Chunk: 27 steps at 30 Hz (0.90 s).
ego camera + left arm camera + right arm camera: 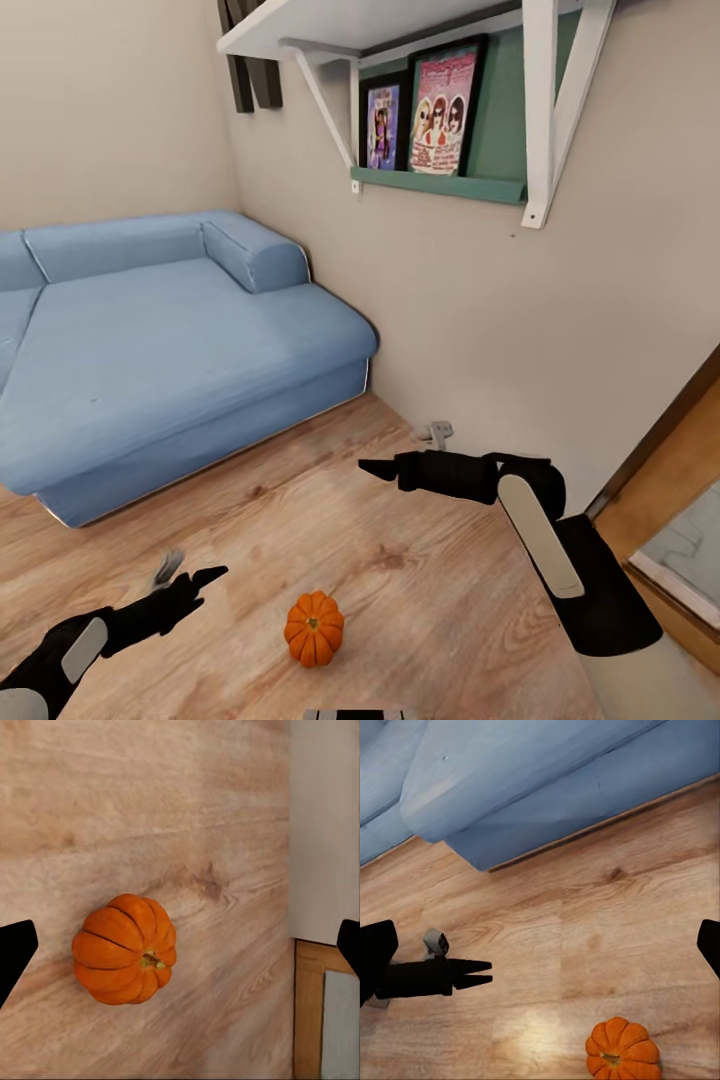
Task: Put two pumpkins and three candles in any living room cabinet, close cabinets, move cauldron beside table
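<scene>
We see the pumpkin (314,628) on the wooden floor (420,580) nearer our left gripper (195,575), fingers wide apart and empty, than the likewise empty, wide-apart right gripper (375,468).

blue sofa (150,340) on wood floor (400,560), beige wall (480,300), white shelf (400,30), framed pictures (425,110)

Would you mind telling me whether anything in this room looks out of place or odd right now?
Yes: a pumpkin sits on the bare wooden floor in front of the blue sofa, between both open end effectors. Nothing looks spilled or damaged.
</scene>
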Motion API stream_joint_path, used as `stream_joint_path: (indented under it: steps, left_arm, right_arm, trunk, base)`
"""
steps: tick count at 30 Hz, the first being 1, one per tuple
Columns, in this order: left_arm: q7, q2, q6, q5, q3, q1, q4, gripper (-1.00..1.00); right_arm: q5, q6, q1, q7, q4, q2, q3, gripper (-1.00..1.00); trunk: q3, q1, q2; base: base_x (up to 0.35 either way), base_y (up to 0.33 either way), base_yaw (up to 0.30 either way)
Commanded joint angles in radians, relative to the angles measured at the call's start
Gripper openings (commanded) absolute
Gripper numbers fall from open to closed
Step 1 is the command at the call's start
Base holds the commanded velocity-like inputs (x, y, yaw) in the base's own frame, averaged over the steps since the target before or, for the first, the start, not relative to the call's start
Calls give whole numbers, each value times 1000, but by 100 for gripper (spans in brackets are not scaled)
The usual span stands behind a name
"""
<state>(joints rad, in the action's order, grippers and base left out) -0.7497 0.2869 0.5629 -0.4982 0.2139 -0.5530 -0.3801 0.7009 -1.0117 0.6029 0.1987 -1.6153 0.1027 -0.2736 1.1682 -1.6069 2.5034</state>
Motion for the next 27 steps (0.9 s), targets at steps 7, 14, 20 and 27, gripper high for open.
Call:
stream_joint_path:
  steps: [7, 14, 20, 27]
  left_arm:
    - [1, -22, -35, 4, -11, -1, -5, 100]
    - [-39, 28, -33, 3, -24, -21, -32, 100]
    - [-45, 50, -46, 14, -102, -44, -41, 100]
    - [-7, 30, -168, 38, -194, -50, -26, 100]
  right_arm:
    - [2, 4, 0, 14, 0, 0, 31, 100]
    - [2, 5, -1, 16, 0, 0, 33, 100]
    - [1, 6, -1, 15, 0, -3, 26, 100]
    - [2, 7, -1, 16, 0, -2, 32, 100]
  trunk:
    - [27, -3, 2]
    - [54, -6, 3]
    - [77, -9, 5]
    - [105, -12, 6]
  base:
    - [0, 0, 0]
    - [0, 0, 0]
    - [0, 0, 0]
    - [0, 0, 0]
